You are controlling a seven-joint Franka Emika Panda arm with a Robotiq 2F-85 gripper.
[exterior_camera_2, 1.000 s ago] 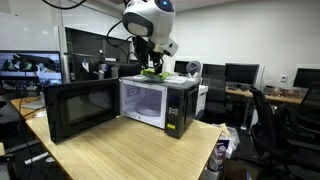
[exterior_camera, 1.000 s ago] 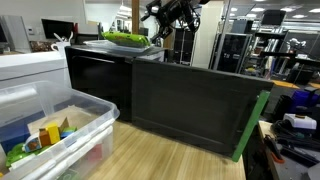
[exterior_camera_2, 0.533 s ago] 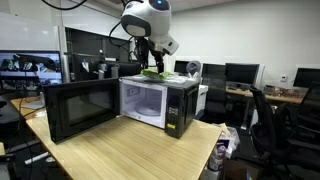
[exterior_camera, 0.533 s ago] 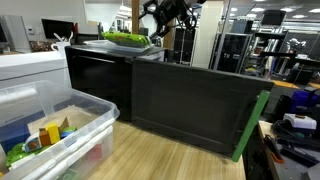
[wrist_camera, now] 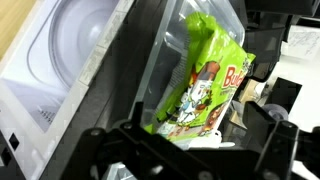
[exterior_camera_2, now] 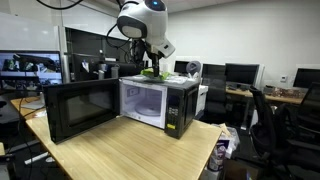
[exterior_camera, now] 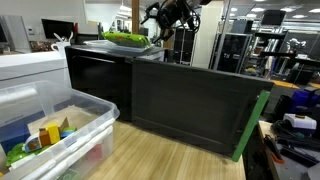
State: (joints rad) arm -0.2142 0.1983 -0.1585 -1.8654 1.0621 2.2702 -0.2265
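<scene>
**Gripper open above snack bag on microwave top**

The wrist view and the first exterior view show the gripper [wrist_camera: 190, 150] with its fingers [wrist_camera: 268, 125] spread wide. The green snack bag [wrist_camera: 205, 85] lies between and just past them, ungripped. In both exterior views the bag lies on the microwave [exterior_camera_2: 160, 100], just under the fingertips, and the door [exterior_camera_2: 80, 108] is open. Since a second ago the arm has shifted slightly; the bag has not moved.

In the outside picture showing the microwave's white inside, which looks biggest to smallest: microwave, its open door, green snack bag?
1. microwave and open door: look alike; the door is nearer the camera, so unranked.
2. green snack bag: clearly smallest.
</scene>
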